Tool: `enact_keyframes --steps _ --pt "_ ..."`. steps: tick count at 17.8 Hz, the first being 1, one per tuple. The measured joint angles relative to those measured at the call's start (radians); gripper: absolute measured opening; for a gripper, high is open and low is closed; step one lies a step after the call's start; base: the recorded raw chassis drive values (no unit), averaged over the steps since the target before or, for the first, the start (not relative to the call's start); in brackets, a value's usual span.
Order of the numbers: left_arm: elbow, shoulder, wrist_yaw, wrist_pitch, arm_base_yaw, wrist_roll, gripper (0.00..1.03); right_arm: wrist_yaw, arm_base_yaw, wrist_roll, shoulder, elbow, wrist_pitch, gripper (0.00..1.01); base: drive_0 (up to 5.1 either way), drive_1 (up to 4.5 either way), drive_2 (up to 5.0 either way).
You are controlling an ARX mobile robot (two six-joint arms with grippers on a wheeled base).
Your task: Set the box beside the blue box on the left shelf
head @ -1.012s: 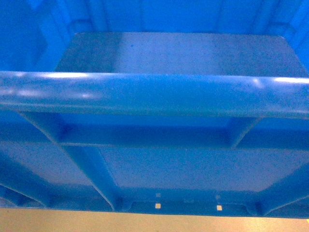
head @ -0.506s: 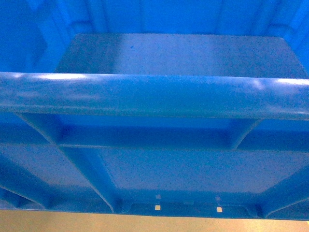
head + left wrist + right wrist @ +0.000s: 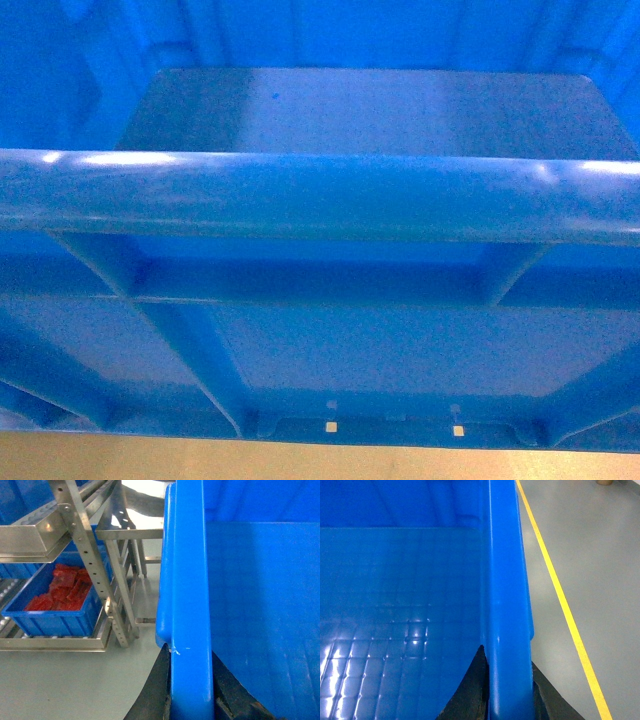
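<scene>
both our grippers carry the box (image 3: 330,200) between them, lifted off the floor and filling the head view. we are in the carrying step; next we judge the box must be brought to the roller shelf (image 3: 10,630) at the left and set beside the smaller blue crate (image 3: 55,615) of red pieces (image 3: 62,587). the left gripper (image 3: 190,690) has its fingers clamped over the box's left rim, one inside, one outside. the right gripper (image 3: 507,690) pinches the right rim likewise, above grey floor (image 3: 600,555) with a yellow line (image 3: 560,600).
</scene>
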Motion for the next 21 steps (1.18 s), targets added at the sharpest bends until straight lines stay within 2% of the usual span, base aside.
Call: enact_keyframes --steps 21 --pt "0.000 -0.004 0.000 -0.006 0.001 0.000 0.09 0.000 0.000 0.000 0.002 0.000 -0.003 0.10 -4.9 2.52 2.5"
